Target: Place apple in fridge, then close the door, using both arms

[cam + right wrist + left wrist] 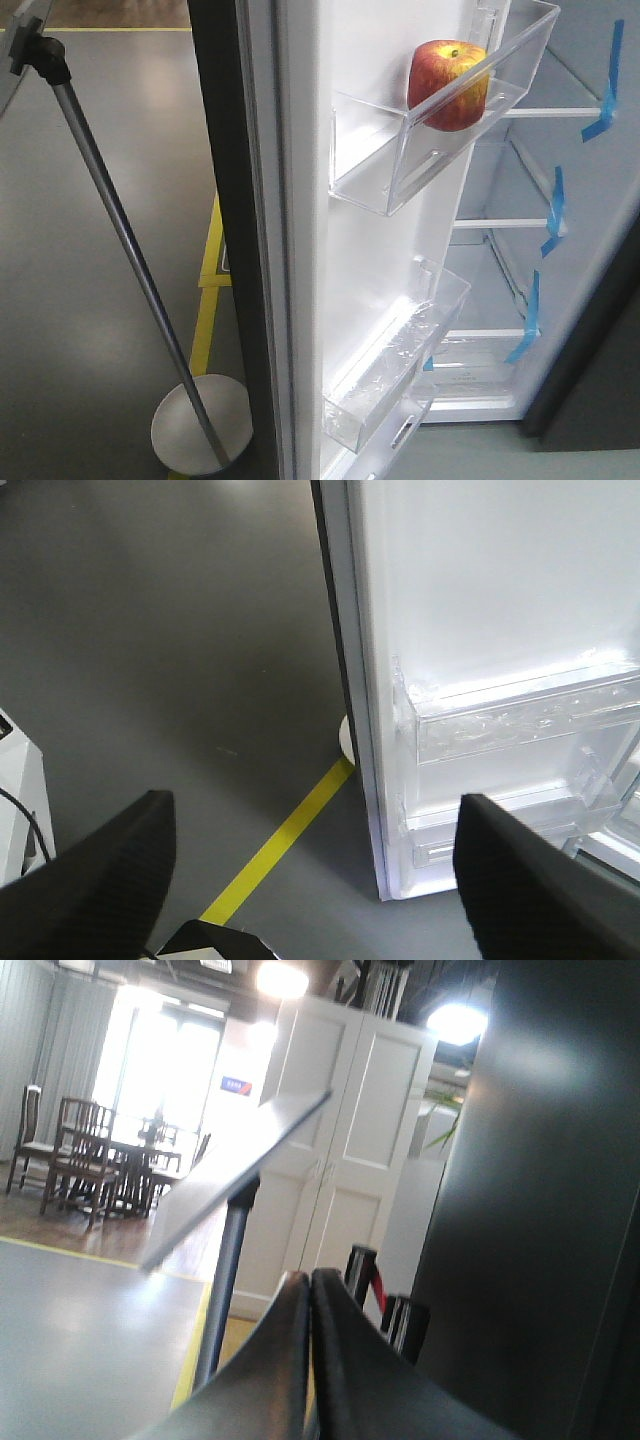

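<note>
The apple (447, 84), red with a yellow patch, rests in the upper clear bin (445, 140) on the white inner liner of the open door (300, 240). The fridge (520, 300) stands open behind it, white inside, with shelves bearing blue tape strips. No gripper shows in the front view. My left gripper (308, 1285) is shut and empty, next to the door's dark outer face (540, 1210). My right gripper (315, 825) is wide open and empty, above the floor in front of the door's lower edge (400, 880) and its lower bins.
A chrome stanchion post (120, 240) with a round base (195, 420) leans left of the door. Yellow floor tape (210, 290) runs beside it; it also shows in the right wrist view (280, 845). More stanchions (362, 1270), white cabinets and dining chairs stand beyond.
</note>
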Robot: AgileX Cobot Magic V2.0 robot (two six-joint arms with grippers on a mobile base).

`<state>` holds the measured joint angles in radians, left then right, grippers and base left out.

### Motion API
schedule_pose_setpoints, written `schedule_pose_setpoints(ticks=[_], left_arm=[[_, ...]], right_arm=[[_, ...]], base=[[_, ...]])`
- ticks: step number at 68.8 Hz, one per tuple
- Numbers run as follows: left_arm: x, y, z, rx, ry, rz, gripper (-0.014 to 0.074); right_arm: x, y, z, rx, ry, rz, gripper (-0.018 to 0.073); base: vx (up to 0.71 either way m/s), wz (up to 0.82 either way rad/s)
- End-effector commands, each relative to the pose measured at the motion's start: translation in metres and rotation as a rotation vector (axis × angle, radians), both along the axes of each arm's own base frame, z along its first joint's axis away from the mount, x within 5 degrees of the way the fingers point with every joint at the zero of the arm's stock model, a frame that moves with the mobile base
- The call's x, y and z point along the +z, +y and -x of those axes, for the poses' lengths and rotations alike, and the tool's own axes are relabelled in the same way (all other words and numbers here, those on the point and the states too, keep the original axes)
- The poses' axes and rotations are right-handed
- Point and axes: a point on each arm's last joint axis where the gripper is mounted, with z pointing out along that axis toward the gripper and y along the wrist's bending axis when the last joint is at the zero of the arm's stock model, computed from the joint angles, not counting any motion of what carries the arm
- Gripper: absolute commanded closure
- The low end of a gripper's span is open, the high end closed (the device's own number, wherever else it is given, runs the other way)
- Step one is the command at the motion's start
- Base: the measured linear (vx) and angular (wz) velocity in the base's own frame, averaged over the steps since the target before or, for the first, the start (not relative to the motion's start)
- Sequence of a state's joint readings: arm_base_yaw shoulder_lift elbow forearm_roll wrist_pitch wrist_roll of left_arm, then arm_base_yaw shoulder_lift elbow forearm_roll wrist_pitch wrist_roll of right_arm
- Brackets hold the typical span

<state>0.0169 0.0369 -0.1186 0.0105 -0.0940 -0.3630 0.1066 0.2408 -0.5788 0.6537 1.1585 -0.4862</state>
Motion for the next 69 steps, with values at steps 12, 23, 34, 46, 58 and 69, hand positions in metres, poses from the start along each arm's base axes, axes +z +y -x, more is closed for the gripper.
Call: schedule_pose_setpoints(ticks=[12,23,34,46,58,69], left_arm=[[0.094,0.0,-0.024,0.027,0.091,-0.146,0.0603],[0.111,0.0,-0.065,0.012,0.387,-0.252,0.0603],[0.102,0.001,-0.107,-0.025,0.657,-0.277,0.0603],[0.085,0.0,-0.147,-0.077,0.904,-0.27,0.0603],[0.066,-0.012,-0.181,-0.241,1.058,-0.241,0.0603],[0.055,-0.026,-0.207,-0.397,1.041,-0.193,0.0603]], right_arm=[[0.01,0.001,-0.003,-0.015,-0.039,-0.045,0.0011],[0.01,0.001,-0.003,-0.015,-0.039,-0.045,0.0011],[0.01,0.001,-0.003,-0.015,-0.039,-0.045,0.0011],[0.01,0.001,-0.003,-0.015,-0.039,-0.045,0.0011],[0.01,0.001,-0.003,-0.015,-0.039,-0.045,0.0011],[0.01,0.001,-0.003,-0.015,-0.039,-0.045,0.0011]], base=[[0.0,0.0],[0.0,0.0],[0.0,0.0],[0.0,0.0],[0.0,0.0],[0.0,0.0]])
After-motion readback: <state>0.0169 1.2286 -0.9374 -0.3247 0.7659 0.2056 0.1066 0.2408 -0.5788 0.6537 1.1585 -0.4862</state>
